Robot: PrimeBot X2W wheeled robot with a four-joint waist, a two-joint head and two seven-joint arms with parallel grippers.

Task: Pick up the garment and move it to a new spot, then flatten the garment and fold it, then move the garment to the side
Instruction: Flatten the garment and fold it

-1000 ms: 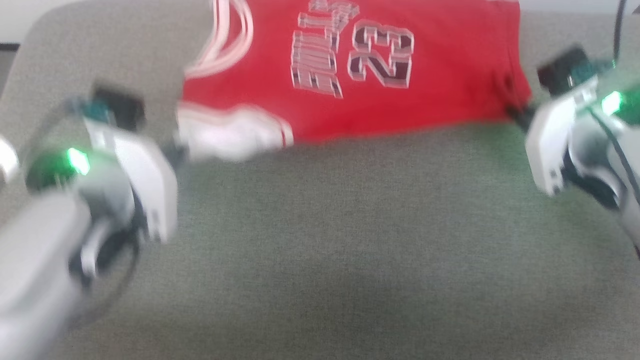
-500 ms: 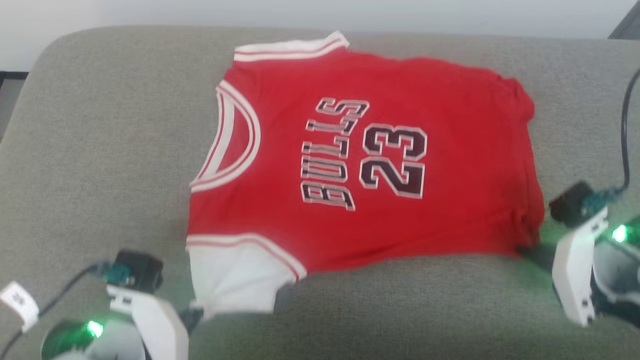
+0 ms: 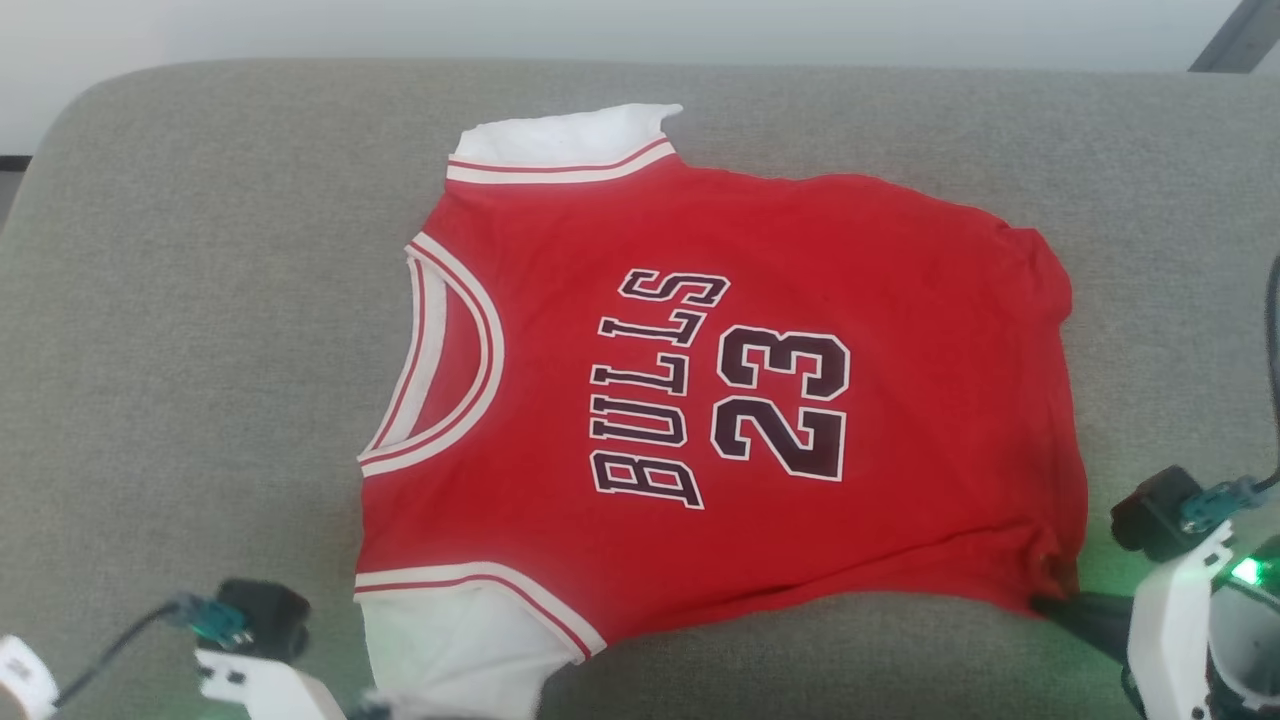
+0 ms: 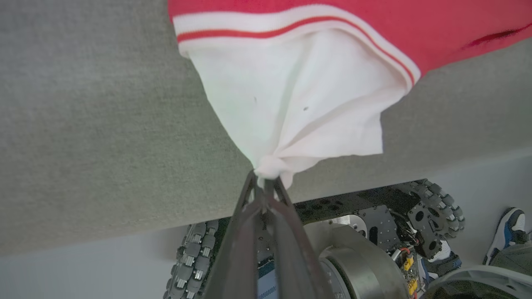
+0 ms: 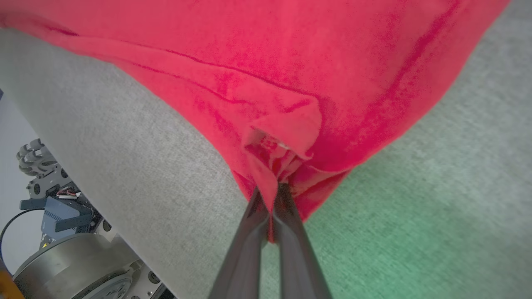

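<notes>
Head view shows the shirt (image 3: 720,400) spread flat, lettering up, on the grey cushion (image 3: 200,300). At its near edge, the left gripper (image 4: 262,185) is clenched on the bunched white sleeve (image 4: 291,91), and the right gripper (image 5: 276,191) pinches the red hem corner (image 5: 286,128).

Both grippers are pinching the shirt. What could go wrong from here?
1. The left gripper pinches only a bunched tip of the shirt's white sleeve; a pull may slip it free.
2. The right gripper holds a crumpled hem corner; that fold may stay when flattening.
3. Both grips sit near the cushion edge; the shirt could slide off.
</notes>
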